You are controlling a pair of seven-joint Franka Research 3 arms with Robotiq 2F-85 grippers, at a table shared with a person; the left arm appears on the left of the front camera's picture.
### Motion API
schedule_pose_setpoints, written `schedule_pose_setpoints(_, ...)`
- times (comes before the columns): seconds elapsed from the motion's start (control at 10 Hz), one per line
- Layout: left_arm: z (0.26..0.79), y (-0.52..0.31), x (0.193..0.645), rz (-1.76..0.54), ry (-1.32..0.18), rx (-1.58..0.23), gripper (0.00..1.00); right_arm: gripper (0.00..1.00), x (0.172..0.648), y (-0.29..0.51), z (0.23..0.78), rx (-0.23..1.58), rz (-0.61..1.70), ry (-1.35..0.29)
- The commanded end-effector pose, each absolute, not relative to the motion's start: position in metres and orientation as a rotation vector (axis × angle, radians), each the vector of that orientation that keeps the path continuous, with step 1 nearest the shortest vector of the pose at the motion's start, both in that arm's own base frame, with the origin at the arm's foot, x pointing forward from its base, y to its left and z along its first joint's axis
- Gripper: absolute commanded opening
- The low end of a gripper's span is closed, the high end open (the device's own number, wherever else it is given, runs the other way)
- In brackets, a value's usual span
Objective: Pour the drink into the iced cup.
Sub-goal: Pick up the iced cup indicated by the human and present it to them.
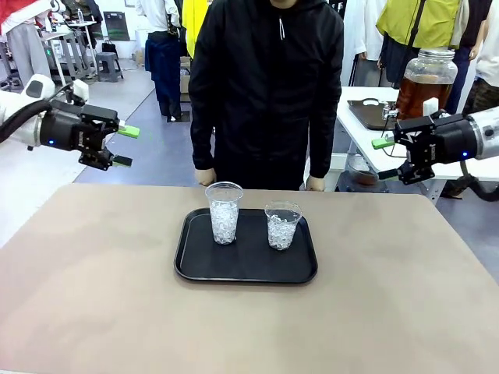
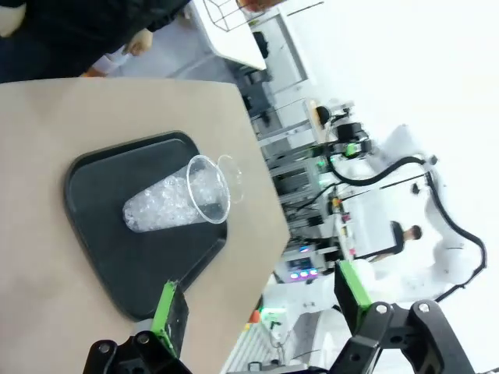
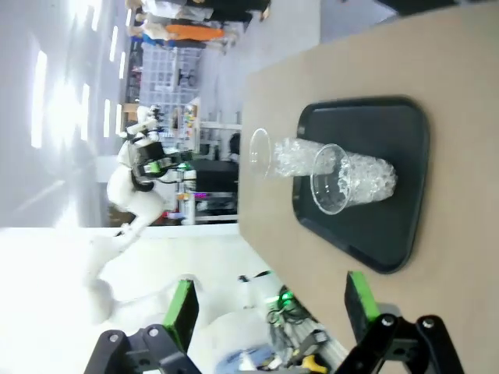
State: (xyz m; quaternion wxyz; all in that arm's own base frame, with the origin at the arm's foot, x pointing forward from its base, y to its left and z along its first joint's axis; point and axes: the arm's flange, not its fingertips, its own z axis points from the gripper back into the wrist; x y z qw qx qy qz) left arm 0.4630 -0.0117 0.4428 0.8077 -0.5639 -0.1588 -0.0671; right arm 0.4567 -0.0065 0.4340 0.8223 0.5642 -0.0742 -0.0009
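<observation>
The near part of the tan counter (image 1: 93, 296) is bare. At its middle lies a black tray (image 1: 195, 269), flat, with its long side across the view. On the tray stand two clear cups, both upright and both partly filled with ice. The left cup (image 1: 224, 213) is at about 11 o'clock on the tray and the right cup (image 1: 282, 226) at about 1 o'clock. They are side by side with a small gap between them, not touching. No brown liquid is seen in either one.

From the tray, the left pincer (image 1: 126, 146) is at about 10 o'clock, in the air above the far left corner of the counter. Its green-padded fingers are spread wide and hold nothing. The right pincer (image 1: 384, 159) is at about 2 o'clock, in the air over the far right edge, also spread wide and empty. Both point inward, toward each other.

At 12 o'clock a person (image 1: 265, 86) in a black hooded jacket stands at the far edge, and the hands (image 1: 206, 177) hang down behind that edge, apart from the tray.

Farther away, at about 1 o'clock and beyond the right pincer, a large glass jar (image 1: 428, 64) with a lid stands on a white table (image 1: 366, 132). The amber-brown drink (image 1: 417, 97) is inside this jar, well apart from the cups.
</observation>
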Motion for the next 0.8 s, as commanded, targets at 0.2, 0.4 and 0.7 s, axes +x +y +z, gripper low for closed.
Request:
schedule_pose_setpoints(0.2, 0.407, 0.006, 0.480, -0.080, -0.303, -1.387, 1.00, 1.00, 0.478, -0.021, 0.409, 1.385, -0.104, -0.060)
schedule_pose_setpoints(0.4, 0.395, 0.008, 0.492, -0.037, -0.236, -1.426, 1.00, 1.00, 0.490, -0.022, 0.395, 1.398, -0.145, -0.046)
schedule_pose_setpoints(0.7, 0.391, 0.004, 0.511, -0.050, -0.134, -1.479, 1.00, 1.00, 0.505, -0.020, 0.393, 1.441, -0.104, -0.080)
